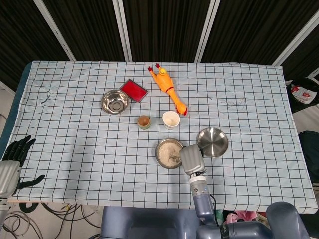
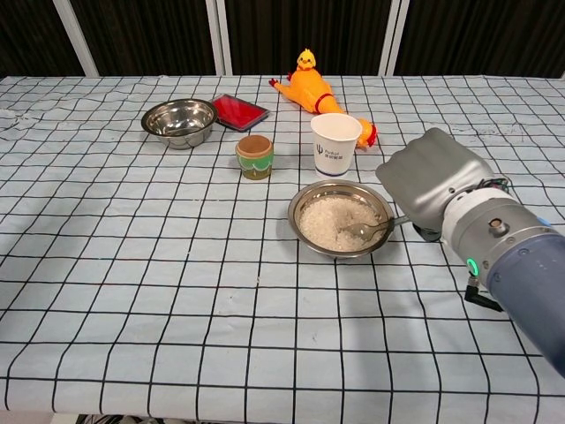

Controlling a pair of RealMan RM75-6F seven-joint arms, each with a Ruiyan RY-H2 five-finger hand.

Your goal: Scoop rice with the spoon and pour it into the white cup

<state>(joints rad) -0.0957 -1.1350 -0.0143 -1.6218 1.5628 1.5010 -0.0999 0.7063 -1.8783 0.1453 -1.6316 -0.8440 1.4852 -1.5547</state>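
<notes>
Chest view: right hand (image 2: 430, 179) grips spoon (image 2: 364, 230), bowl-end in rice (image 2: 331, 220) leftward.

Right hand (image 2: 433, 181) knuckles-up, gripping; left hand (image 1: 14, 158) raised, fingers spread.

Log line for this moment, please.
phase: scooping | right hand holds spoon, bowl end in rice bowl | white cup behind bowl, upright | left hand idle at table edge
</notes>
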